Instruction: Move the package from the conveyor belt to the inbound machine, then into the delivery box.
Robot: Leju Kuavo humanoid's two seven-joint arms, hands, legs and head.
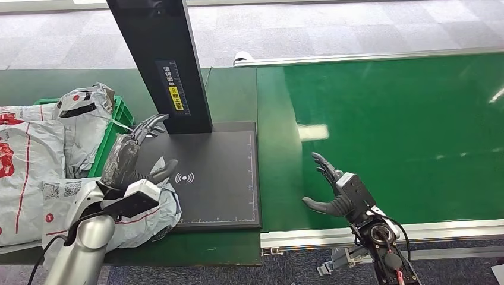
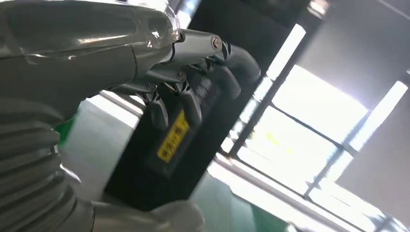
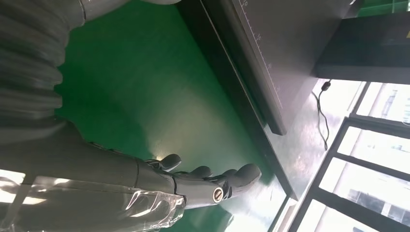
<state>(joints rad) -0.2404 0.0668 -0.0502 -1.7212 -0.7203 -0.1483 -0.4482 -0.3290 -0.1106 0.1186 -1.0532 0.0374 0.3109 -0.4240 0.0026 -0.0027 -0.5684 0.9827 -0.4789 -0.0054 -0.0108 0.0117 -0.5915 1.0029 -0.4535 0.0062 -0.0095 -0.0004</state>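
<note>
- Head view: I see my left hand (image 1: pixel 128 155) at centre left, fingers spread and holding nothing, over the left edge of the dark inbound machine (image 1: pixel 220 178). Grey packages (image 1: pixel 30 160) fill the green delivery box (image 1: pixel 113 127) at far left; another package (image 1: pixel 151 217) lies beneath my left forearm. My right hand (image 1: pixel 339 193), open, hovers over the green conveyor belt (image 1: pixel 386 130) at lower centre.
- Left wrist view: the fingers (image 2: pixel 193 92) are extended before the machine's black post (image 2: pixel 193 145).
- Right wrist view: the open fingers (image 3: pixel 208 179) sit above the belt.

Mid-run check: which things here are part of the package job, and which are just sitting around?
Job:
conveyor belt, bare green
inbound machine, black pad with post
grey packages piled in green delivery box
left hand, open
right hand, open

Bystanders:
grey carpet floor
</note>
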